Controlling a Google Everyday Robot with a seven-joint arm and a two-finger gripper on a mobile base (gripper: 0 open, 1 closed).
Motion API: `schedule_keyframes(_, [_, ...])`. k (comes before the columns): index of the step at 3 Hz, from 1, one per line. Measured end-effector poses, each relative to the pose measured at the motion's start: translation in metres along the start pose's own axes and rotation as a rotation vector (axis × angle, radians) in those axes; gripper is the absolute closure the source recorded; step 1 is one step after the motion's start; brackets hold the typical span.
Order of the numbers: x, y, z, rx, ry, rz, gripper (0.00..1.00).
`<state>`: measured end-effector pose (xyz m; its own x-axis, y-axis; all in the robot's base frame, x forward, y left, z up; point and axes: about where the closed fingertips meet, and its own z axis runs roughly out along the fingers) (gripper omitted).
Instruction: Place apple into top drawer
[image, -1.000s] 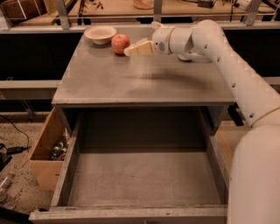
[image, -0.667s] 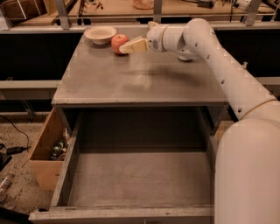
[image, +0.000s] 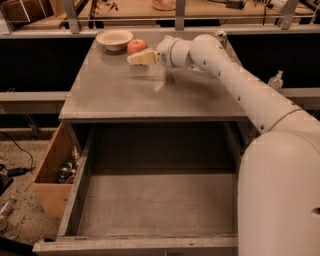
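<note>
Upper left of frame, the gripper (image: 134, 59), whether open or closed I cannot tell, sits just before one apple (image: 136, 45) near one bowl (image: 115, 39), above one drawer (image: 74, 200).

A single camera is looking down from high up beside the arm (image: 240, 90), which is crowding the right side, and is facing forward over the open top drawer (image: 150, 200) toward the desk (image: 125, 95). It is sitting close to the drawer, nearer than the fingers (image: 142, 58), which are hovering far off over the desk top, just beside the apple (image: 136, 46)
</note>
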<state>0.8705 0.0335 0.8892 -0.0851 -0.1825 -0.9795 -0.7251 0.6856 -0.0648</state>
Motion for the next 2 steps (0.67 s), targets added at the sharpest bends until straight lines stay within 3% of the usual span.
schedule_keyframes(2, [0.0109, 0.0020, 0.0238, 0.024, -0.023, 0.017, 0.00])
